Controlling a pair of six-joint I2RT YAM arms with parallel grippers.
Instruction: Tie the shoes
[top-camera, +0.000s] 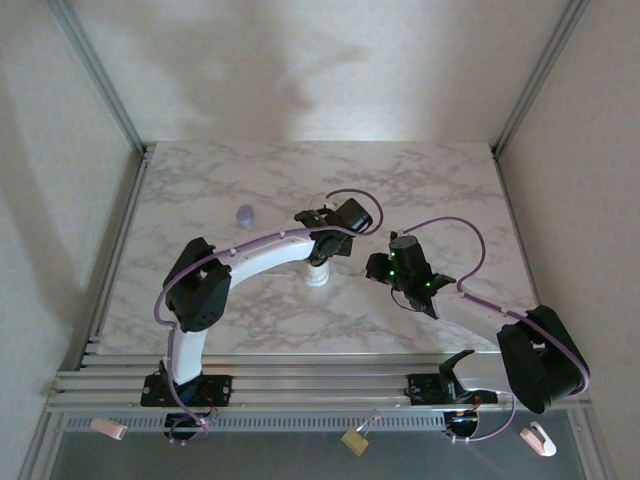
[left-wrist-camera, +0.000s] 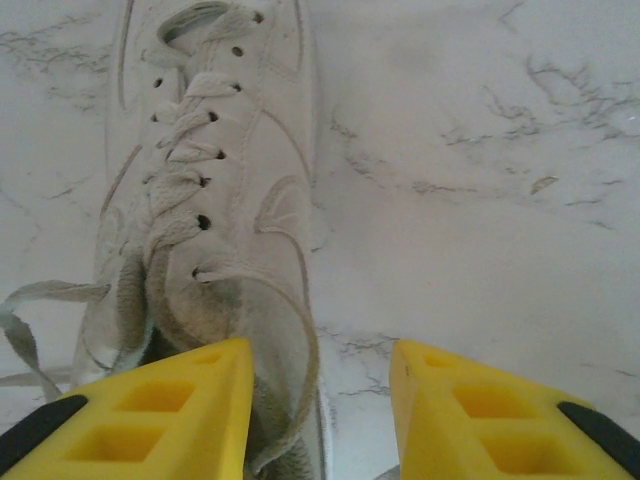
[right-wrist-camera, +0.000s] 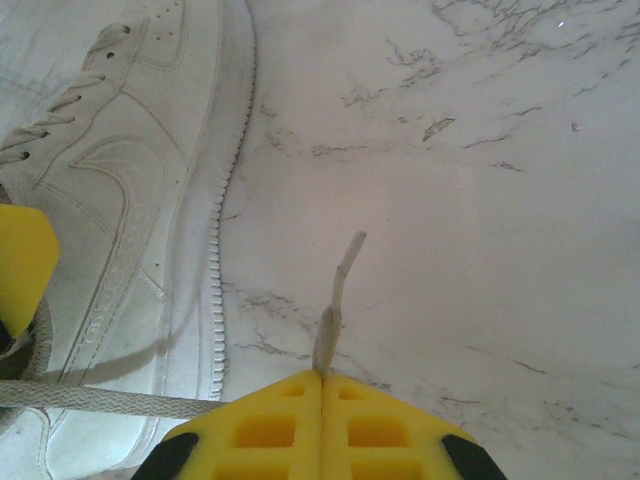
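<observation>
The right gripper (right-wrist-camera: 321, 400) is clenched on a white lace (right-wrist-camera: 335, 300), whose end sticks out past the fingertips. The left gripper (left-wrist-camera: 320, 400) is released, jaws spread. One finger is over the heel end of the sneaker (left-wrist-camera: 230, 180), the other over bare tabletop (left-wrist-camera: 480, 200). The sneaker lies mid-tabletop; in the top view the left arm (top-camera: 270, 255) covers most of it. Farther left sits a small round purple object (top-camera: 245, 213). The surface is white marble pattern, enclosed by plain pale walls (top-camera: 330, 70).
</observation>
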